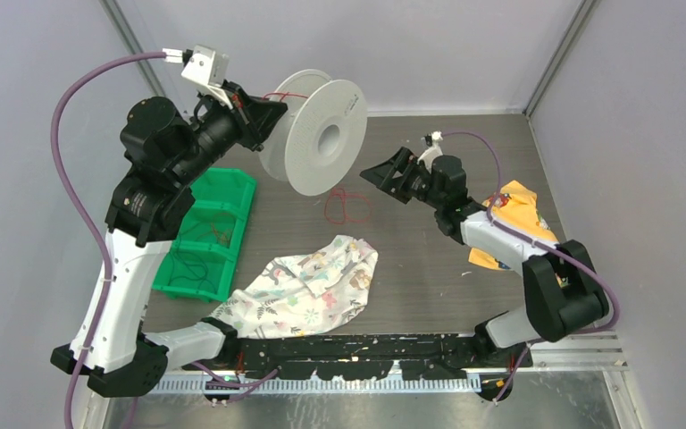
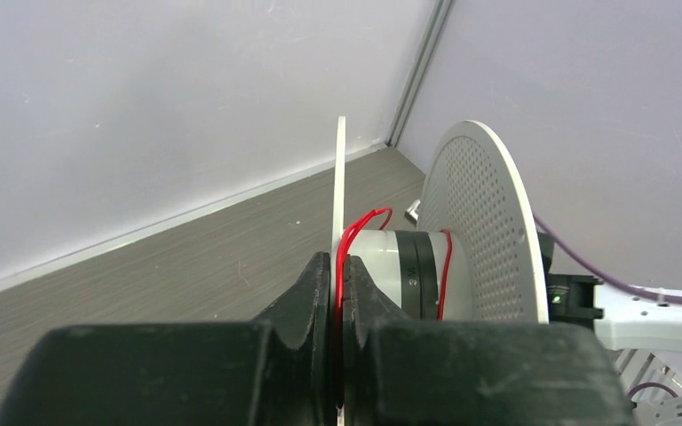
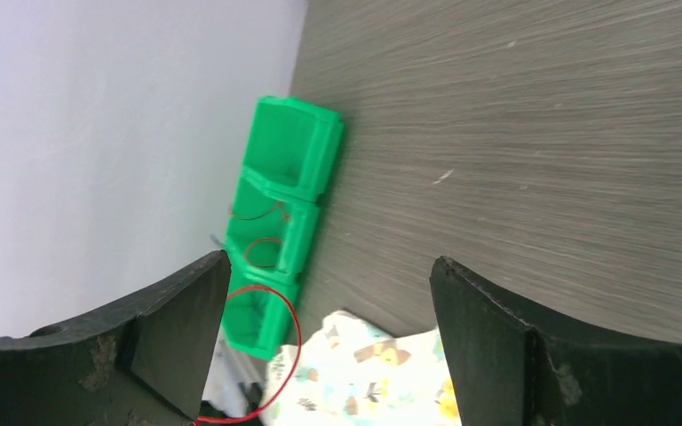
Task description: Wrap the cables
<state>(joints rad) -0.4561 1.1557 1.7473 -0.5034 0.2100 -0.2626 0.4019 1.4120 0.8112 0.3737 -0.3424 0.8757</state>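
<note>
Above the far left of the tabletop [image 1: 429, 268], top view: the left pincer [image 1: 263, 112] carries a white spool [image 1: 322, 134] aloft, axis roughly level, presumably so the hub is free to take windings. A tangle of red cable [image 1: 347, 206] hangs in the air below it. The right pincer [image 1: 380, 174] hovers near that tangle, facing the spool. A green bin [image 1: 205, 232] and a patterned cloth [image 1: 308, 286] lie near the left arm.

Left wrist view: the left pincer [image 2: 337, 275] is clamped narrowly on the spool's thin flange [image 2: 340, 177]. Red cable [image 2: 355, 235] crosses the hub beside it.

Right wrist view: the right pincer [image 3: 330, 266] stands wide, nothing between its fingers. A cable loop [image 3: 295, 311] curves past one finger; contact cannot be told. Judgement: winding barely begun.
</note>
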